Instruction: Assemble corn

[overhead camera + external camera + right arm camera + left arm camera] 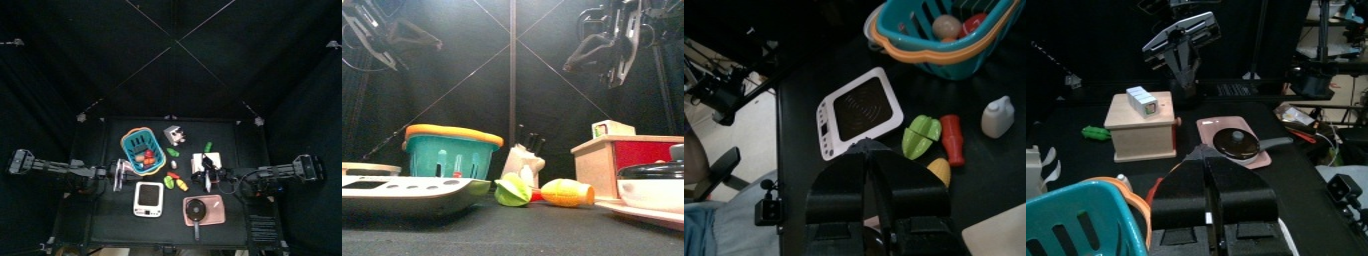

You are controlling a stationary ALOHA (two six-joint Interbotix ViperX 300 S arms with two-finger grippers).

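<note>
Where teal, basket (pixel 946 40) with 2 balls (pixel 949 25)

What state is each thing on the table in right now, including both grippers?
Corn: lying on its side, unheld, green piece beside it.
Basket: upright, holding small items.
White device: flat, face up.
Pan: upright on a pink mat.
Left gripper: nearly closed, empty.
Right gripper: shut, empty.

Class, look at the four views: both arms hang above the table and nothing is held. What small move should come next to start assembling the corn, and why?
Probably lower the right end effector toward the corn and open it. The yellow and green pieces lie loose on the table between the white device and the small white bottle, almost under that end effector, whose jaws look shut and hold nothing.
</note>
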